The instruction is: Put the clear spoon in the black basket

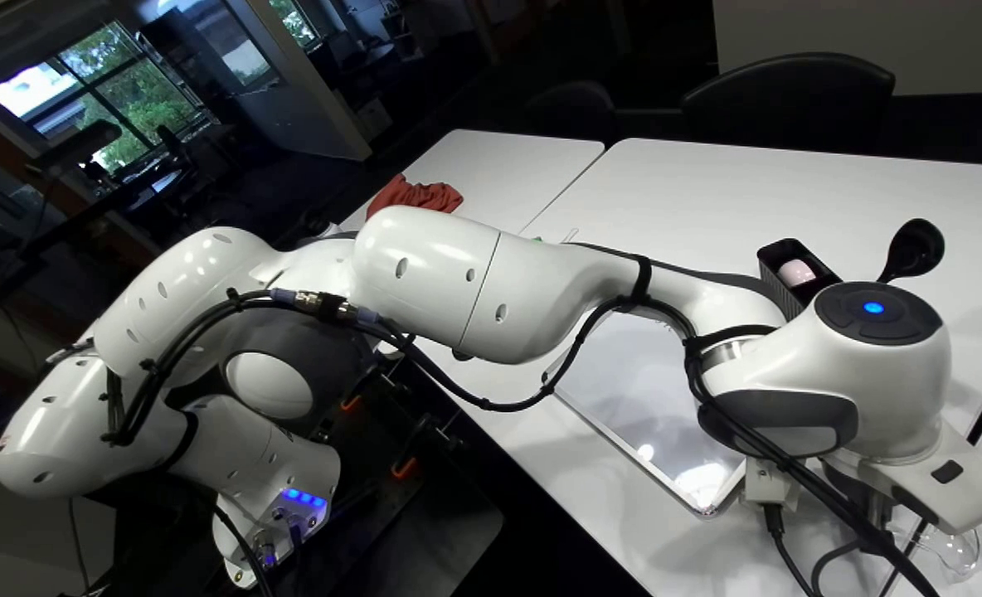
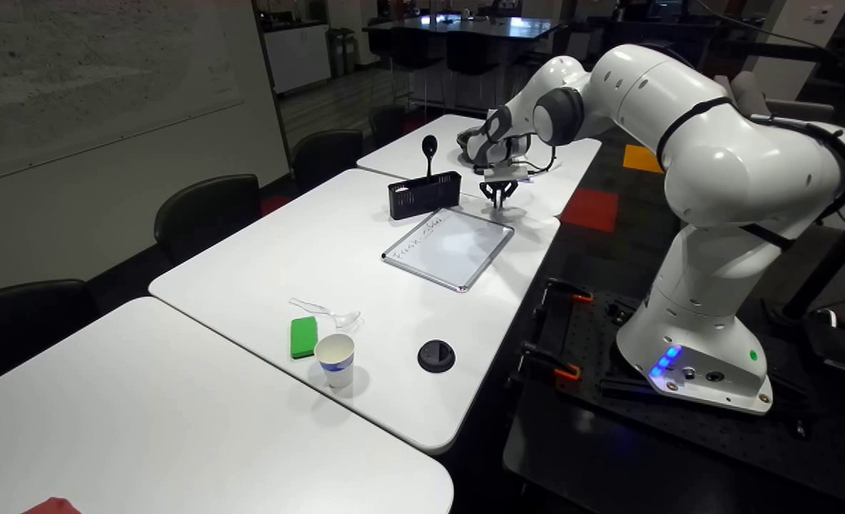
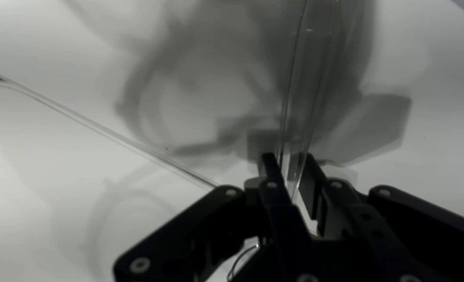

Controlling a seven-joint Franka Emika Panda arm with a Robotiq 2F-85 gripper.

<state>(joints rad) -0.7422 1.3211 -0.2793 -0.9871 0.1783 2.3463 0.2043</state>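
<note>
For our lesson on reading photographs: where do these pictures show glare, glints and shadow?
In an exterior view, white glare near a corner of the silver-framed rectangular white board; in the wrist view, soft-edged grey shadows across the white tabletop, and thin glints along the transparent plastic spoon in the black end effector.

Clear spoon [image 3: 302, 98]: glossy transparent plastic
Black basket [image 2: 426, 201]: matt plastic
Whiteboard [image 1: 640, 398]: glossy, 5 o'clock glare
Cup [image 2: 337, 365]: paper

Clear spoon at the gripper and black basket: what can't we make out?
Clear spoon: one end cut off by the wrist view's top edge.
Its other end: mostly hidden by the gripper, wrist view.
Black basket: floor hidden by its side wall in an exterior view.
</note>
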